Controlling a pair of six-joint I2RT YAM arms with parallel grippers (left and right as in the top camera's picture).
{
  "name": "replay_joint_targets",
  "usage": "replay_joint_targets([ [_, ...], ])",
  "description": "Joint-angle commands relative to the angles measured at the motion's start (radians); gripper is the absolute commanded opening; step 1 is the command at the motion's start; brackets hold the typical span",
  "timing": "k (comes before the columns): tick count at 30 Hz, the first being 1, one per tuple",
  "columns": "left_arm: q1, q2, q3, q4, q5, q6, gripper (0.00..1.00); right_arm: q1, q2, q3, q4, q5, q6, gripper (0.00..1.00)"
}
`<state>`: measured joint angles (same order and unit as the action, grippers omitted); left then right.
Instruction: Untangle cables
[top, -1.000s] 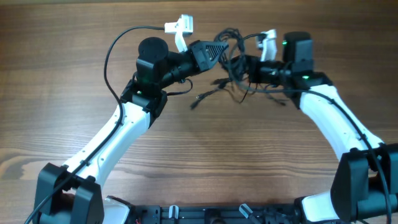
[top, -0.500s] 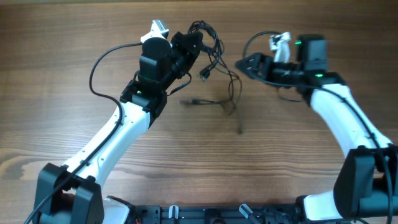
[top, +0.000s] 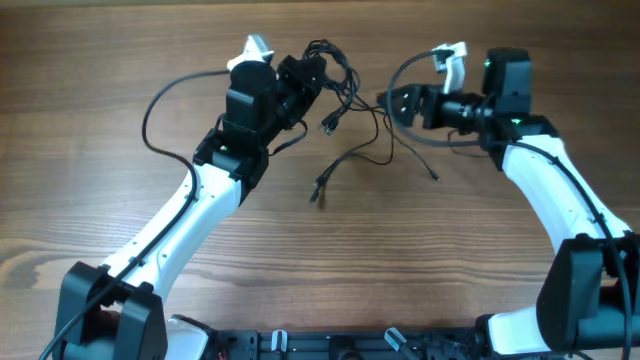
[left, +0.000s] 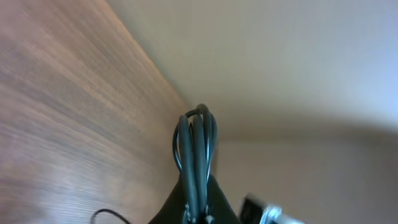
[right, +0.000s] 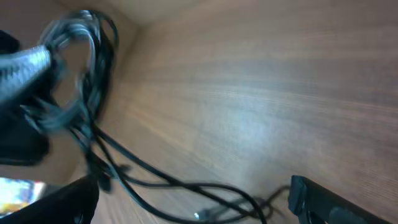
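The cables (top: 330, 62) are a dark knotted bundle hanging above the far middle of the wooden table. My left gripper (top: 310, 74) is shut on the bundle; in the left wrist view a tight loop of cords (left: 196, 146) sticks out from between the closed fingers of that gripper (left: 198, 216). Loose strands trail down above the table, one ending in a plug (top: 319, 189) and another at the right (top: 433, 175). My right gripper (top: 392, 102) stands open just right of the bundle, apart from it. In the right wrist view, strands (right: 186, 186) run between its wide-spread fingers (right: 323, 198).
The thicker black arm cables arch beside each wrist, one on the left (top: 158, 92) and one on the right (top: 412, 62). Bare wooden table (top: 100, 200) spreads left and toward the front. The arm bases stand along the near edge (top: 330, 345).
My left gripper has pulled the bundle left and away from the right gripper, which drew back to the right, still open. The trailing strands swung and shifted above the table.
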<state>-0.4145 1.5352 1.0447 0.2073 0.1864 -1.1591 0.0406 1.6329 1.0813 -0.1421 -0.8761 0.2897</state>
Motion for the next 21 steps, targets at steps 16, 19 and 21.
replay_joint_targets([
  [16, -0.008, -0.011, 0.01, 0.048, 0.579, 0.448, 0.04, -0.002, 0.0, -0.003, 0.075, -0.383, 0.077, 0.34],
  [19, -0.008, -0.011, 0.01, 0.047, 0.583, 0.448, 0.04, -0.002, 0.0, -0.003, 0.075, -0.391, 0.077, 0.3],
  [21, -0.007, -0.011, 0.01, 0.047, 0.583, 0.448, 0.04, 0.002, 0.0, -0.003, 0.075, -0.406, 0.078, 0.21],
])
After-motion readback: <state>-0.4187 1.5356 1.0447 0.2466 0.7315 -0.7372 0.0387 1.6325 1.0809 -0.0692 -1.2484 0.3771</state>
